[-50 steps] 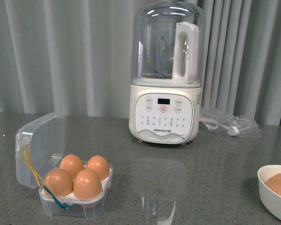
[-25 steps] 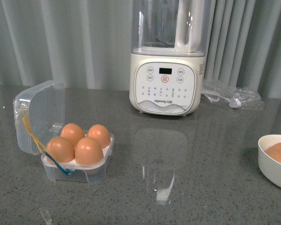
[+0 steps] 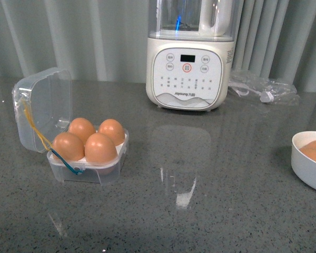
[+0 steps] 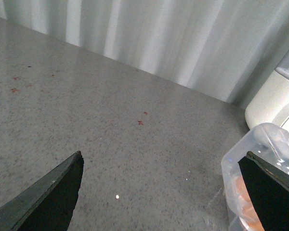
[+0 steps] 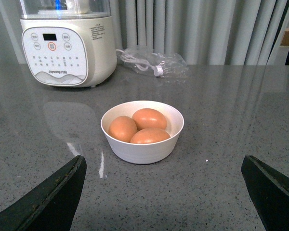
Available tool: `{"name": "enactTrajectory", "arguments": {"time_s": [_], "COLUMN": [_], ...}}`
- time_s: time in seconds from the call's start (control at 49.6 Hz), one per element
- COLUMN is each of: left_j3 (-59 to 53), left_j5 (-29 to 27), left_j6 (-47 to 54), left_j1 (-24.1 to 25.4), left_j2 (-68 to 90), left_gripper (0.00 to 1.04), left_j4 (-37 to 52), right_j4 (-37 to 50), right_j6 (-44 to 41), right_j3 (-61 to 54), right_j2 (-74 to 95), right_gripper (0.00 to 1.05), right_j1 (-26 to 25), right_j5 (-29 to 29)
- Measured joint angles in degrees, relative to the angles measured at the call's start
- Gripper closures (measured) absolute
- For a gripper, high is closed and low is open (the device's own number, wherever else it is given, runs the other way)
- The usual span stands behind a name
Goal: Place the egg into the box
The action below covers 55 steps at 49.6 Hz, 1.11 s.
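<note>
Left of the blender, the box holds four eggs upright, long axes vertical; left gripper, right gripper gaping, empty.

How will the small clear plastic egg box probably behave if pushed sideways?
The clear plastic egg box looks thin-walled, so it probably slides easily on the glossy grey table. Its upright open lid may flex or swing.

Box, left, holds four eggs; bowl right; blender behind, seemingly bagged cord beside.
</note>
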Motion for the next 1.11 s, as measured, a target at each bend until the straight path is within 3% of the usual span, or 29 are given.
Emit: {"name": "enactTrajectory", "arguments": {"time_s": [0.302, 0.544, 0.887, 1.108], "left_j3": [12.9, 18.6, 19.39, 19.8], "left_j5": [2.32, 2.45, 5.38, 3.34], "left_j6": [9.14, 16.57, 17.25, 11.17], "left_j1": [-0.24, -3.52, -11.26, -9.14], "left_j2": [32.94, 41.38, 39.1, 36.46], "left_gripper": [0.07, 0.07, 0.07, 0.07], "left_j4": [19.8, 20.24, 15.34, 9.46], "right_j4": [0.0, 0.0, 0.0, 0.0], "right_j6": [0.0, 0.0, 0.0, 0.0], "right_j3": [0.0, 0.0, 0.0, 0.0], "right_j2": [0.0, 0.0, 0.0, 0.0], "right_gripper": [0.07, 0.07, 0.07, 0.07], "right_j1": [0.0, 0.0, 0.0, 0.0], "right_j5": [0.0, 0.0, 0.02, 0.0]}}
